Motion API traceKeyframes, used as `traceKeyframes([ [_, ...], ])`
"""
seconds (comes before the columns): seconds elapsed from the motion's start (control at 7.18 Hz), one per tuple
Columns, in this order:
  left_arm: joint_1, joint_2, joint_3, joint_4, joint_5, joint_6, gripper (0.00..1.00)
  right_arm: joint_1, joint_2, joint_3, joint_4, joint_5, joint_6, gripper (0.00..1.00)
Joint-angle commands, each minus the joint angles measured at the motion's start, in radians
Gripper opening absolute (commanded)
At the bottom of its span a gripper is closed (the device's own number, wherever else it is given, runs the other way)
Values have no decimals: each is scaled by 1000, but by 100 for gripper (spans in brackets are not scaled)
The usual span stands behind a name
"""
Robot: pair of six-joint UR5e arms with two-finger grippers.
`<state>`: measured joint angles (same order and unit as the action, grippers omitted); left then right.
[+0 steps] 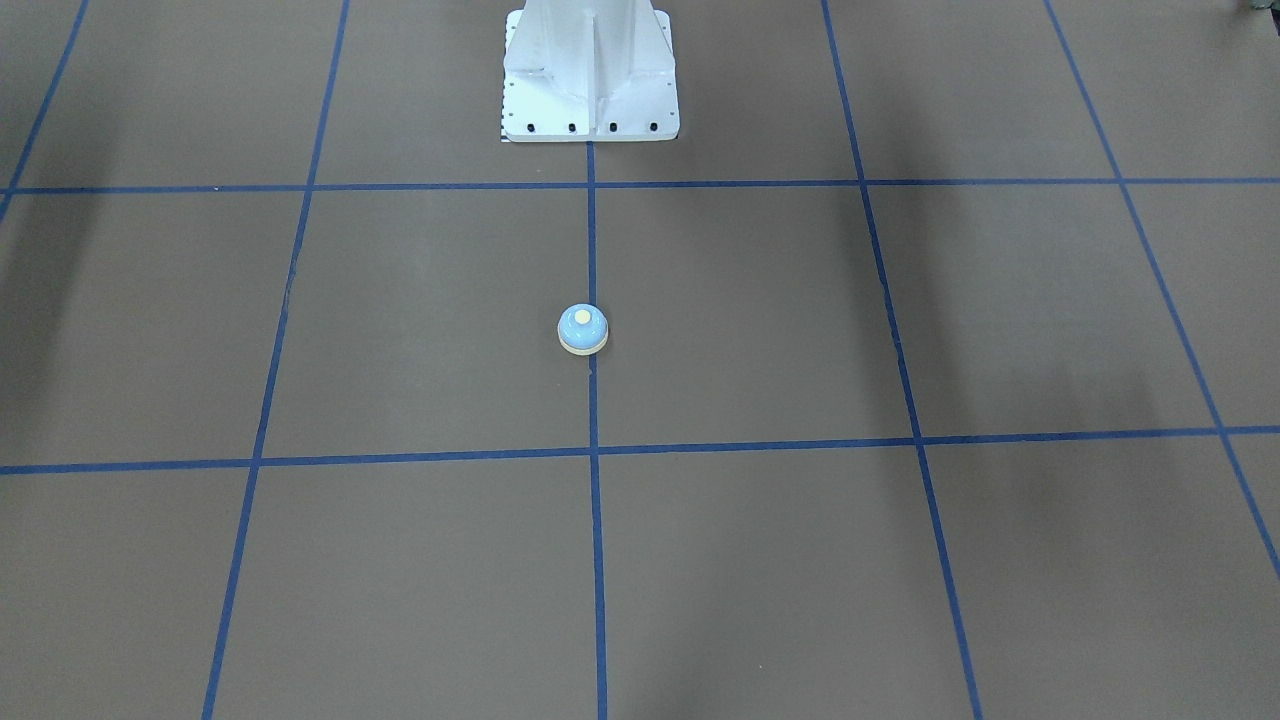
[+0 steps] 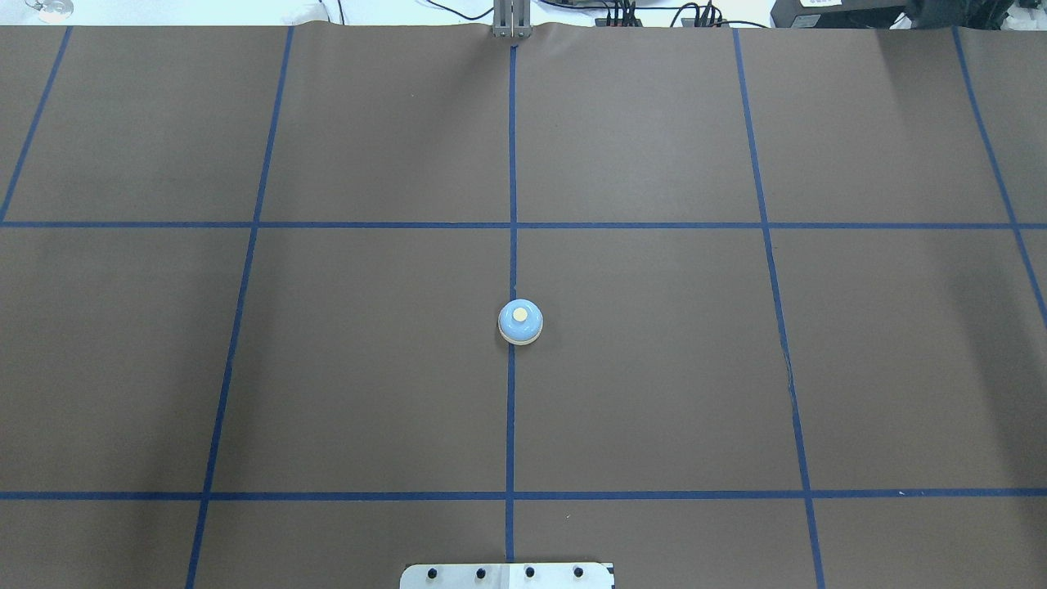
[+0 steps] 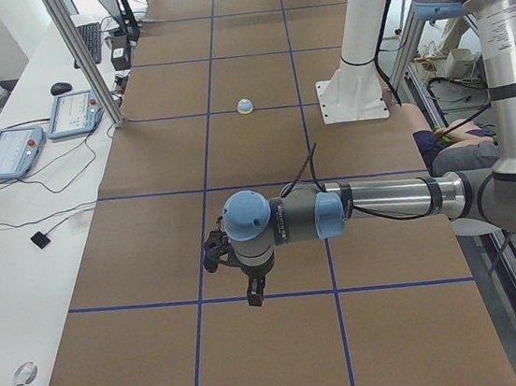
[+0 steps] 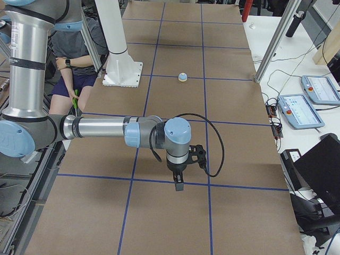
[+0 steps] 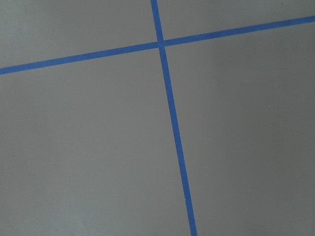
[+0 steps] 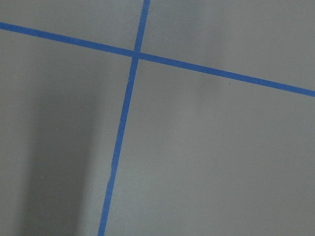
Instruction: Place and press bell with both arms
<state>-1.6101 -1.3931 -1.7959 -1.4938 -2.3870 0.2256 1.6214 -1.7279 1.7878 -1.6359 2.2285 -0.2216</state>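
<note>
The bell [image 1: 583,329] is a small light-blue dome with a cream button and a tan base. It stands upright on the centre tape line, mid-table, in the overhead view [image 2: 520,322]. It also shows far off in both side views [image 3: 245,106] [image 4: 182,77]. Both arms hang well away from it, over the table's two ends. My left gripper [image 3: 254,292] points down above a tape line in the exterior left view. My right gripper [image 4: 179,183] does the same in the exterior right view. I cannot tell whether either is open or shut. The wrist views show only brown table and blue tape.
The white bolted pedestal [image 1: 590,75] stands at the robot's edge of the table, behind the bell. Metal frame posts [image 3: 81,55] and control tablets [image 4: 300,111] line the operators' side. A seated person [image 4: 74,69] is beside the pedestal.
</note>
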Motion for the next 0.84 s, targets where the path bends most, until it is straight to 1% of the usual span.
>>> traceKeyframes([
  [0.0, -2, 5, -3, 0, 2, 0, 100, 0, -2, -10, -1, 2, 2, 100],
  [0.14, -2, 9, -3, 1, 3, 0, 100, 0, -24, -10, -1, 3, 4, 100],
  [0.42, -2, 11, -3, 1, 47, 0, 100, 0, -27, -8, -1, 3, 4, 100],
  [0.7, -2, 9, -3, 1, 48, 0, 100, 0, -28, -10, -1, 3, 4, 100],
])
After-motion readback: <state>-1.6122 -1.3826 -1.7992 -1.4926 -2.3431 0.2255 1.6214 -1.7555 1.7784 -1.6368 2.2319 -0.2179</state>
